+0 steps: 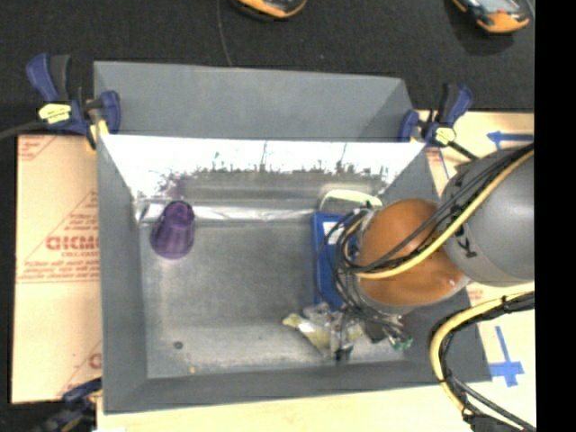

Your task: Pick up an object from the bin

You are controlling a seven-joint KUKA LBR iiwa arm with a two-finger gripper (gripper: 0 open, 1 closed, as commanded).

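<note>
One gripper (345, 338): over pale scraps (306, 322); openness cannot be told.
Blue box (321, 259): just beyond gripper.
Purple cup (173, 229): well apart from gripper.

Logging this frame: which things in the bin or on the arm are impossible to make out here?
1. Pincer, camera view: the orange wrist cover and cables hide most of it; whether it holds anything cannot be told.
2. Blue flat thing, camera view: its right part lies under the same cover, so its shape is unclear.
3. Pale heap by the near wall of the bin, camera view: pieces too small and jumbled to name.
</note>
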